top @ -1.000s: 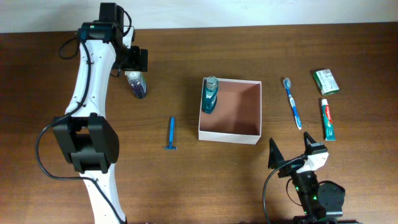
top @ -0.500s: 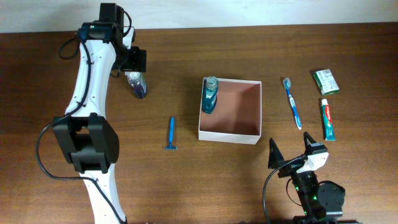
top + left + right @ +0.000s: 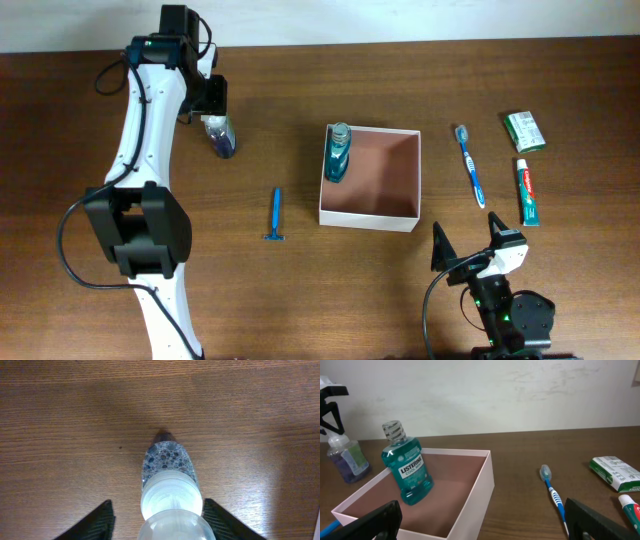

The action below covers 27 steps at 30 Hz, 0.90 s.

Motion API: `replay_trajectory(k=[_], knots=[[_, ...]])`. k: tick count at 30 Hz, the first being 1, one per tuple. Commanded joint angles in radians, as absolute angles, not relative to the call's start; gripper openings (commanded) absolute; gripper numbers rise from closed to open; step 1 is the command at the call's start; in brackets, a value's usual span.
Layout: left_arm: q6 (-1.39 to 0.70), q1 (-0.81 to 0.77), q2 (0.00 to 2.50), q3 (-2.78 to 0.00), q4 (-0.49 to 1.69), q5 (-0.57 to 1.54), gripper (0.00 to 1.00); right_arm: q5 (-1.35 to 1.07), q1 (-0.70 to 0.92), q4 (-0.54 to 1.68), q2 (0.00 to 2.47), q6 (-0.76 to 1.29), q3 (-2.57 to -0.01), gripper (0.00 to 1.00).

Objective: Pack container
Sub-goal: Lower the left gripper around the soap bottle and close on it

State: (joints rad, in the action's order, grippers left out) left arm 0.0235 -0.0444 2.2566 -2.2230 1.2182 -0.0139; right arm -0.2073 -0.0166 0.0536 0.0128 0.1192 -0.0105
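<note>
Two arms: the left reaches far across the counter (image 3: 300, 300), wrist down, left fingers (image 3: 97, 522) set apart astride an upright clear bottle (image 3: 224, 140), not clamped, likely to carry it to the container (image 3: 368, 217) at centre, mouthwash (image 3: 338, 155) already inside; the right fingers (image 3: 441, 248) wait spread wide, empty, by the near edge.

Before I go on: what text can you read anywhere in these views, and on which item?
"LISTERINE": label of the teal mouthwash bottle, right wrist view.
"COOL MINT": smaller line just below it, same label.
Green box: print too small to read.
Toothpaste tube: lettering too small to read.
Clear bottle: label blurred, unreadable.
</note>
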Motion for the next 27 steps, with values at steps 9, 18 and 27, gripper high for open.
replay_trajectory(k=[9, 18, 27], knots=[[0.031, -0.046, 2.263, -2.218, 1.219, -0.026, 0.44, -0.205, -0.007, 0.060, 0.004, 0.112, -0.006, 0.98], [0.032, -0.046, 2.263, -2.218, 1.204, -0.026, 0.45, -0.205, -0.007, 0.060, 0.004, 0.112, -0.006, 0.99], [0.032, -0.046, 2.263, -2.218, 1.194, -0.026, 0.59, -0.205, -0.007, 0.060, 0.004, 0.112, -0.006, 0.98]])
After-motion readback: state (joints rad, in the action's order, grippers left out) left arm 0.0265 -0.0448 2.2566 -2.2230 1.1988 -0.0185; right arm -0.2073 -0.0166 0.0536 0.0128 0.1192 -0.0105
